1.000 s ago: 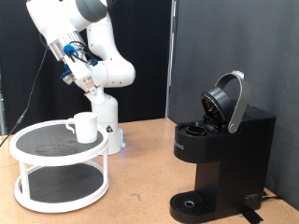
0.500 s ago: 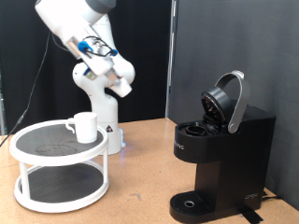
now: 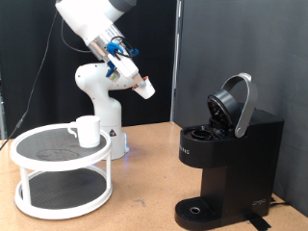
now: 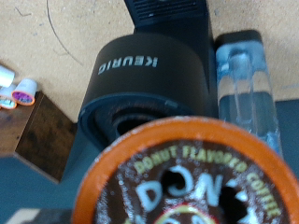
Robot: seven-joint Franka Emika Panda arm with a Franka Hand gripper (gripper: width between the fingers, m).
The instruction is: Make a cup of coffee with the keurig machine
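Right now the pincer (image 3: 144, 89) hangs high in the ext. view, left of centre, well above the desk (image 3: 144, 197) and well apart from the keurig machine (image 3: 229, 159). It's clenched on a coffee pod (image 3: 145, 89): white cup body poking out at the arm's tip in the ext. view, and in the wrist view the pod (image 4: 192, 182) fills the foreground w/ an orange rim and dark printed foil top.

Keurig machine sits at ext. view's right, lid tipped up and open, pod chamber exposed. Wrist view looks down on it (image 4: 149, 79), w/ "KEURIG" lettering visible and a clear water tank (image 4: 248, 89) beside it.

The cup (image 3: 87, 131) stands upright on the top tier of a white two-tier round stand (image 3: 60, 173) at ext. view's left, handle twd the left, nothing touching it.

Spare pods (image 4: 19, 93) lie on the desk in the wrist view.
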